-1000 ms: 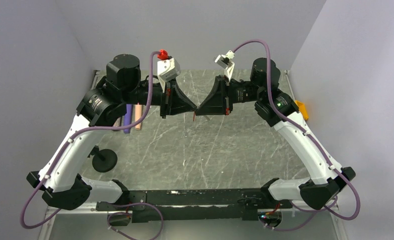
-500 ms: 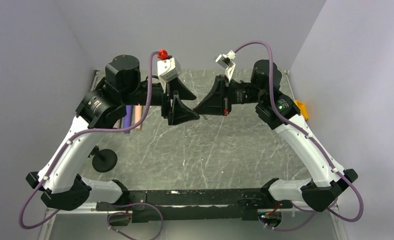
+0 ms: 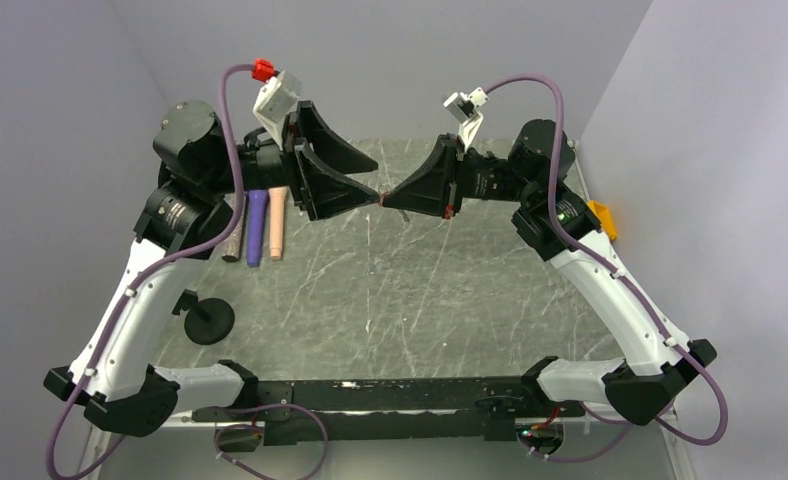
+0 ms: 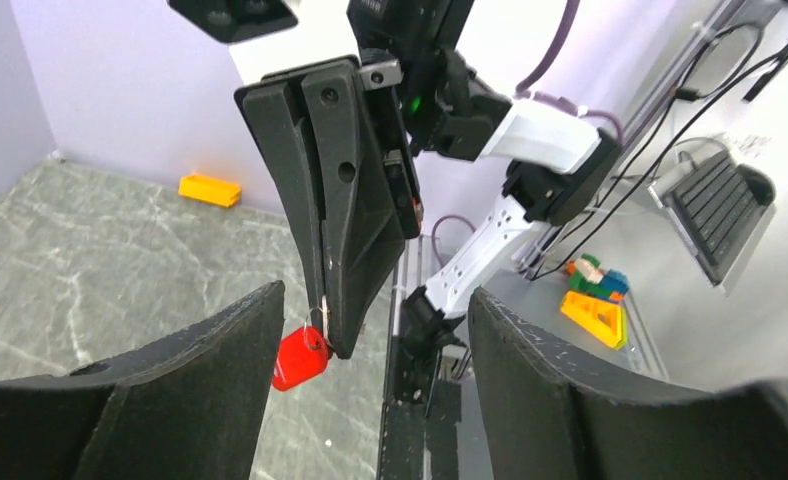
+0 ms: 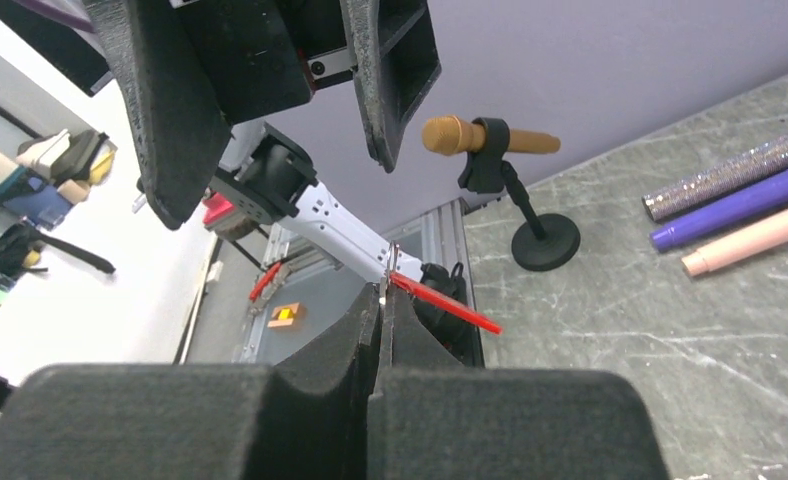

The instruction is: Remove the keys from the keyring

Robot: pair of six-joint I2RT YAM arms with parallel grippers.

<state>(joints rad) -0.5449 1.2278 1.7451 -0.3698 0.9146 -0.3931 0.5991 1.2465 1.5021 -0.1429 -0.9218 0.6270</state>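
The right fingers are pressed together with no gap between them, pinching the thin metal ring of the keyring at their very tips. Its red tag hangs tilted just below those tips, held up off the worktop.

The left fingers are spread wide and meet the right pair tip to tip. In the left wrist view the right fingertips and the tag sit inside the gap between the left fingers. The tag is close to one of them, though whether it touches cannot be told. In the right wrist view the tag shows edge-on as a thin red strip just past the closed tips, with the two left fingers well apart above it.

Three sticks lie side by side on the worktop behind the left fingers: one glittery, one purple and one pink. Near them stands a gold microphone on a black stand. A yellow-orange box sits well behind the right fingers, by the wall.
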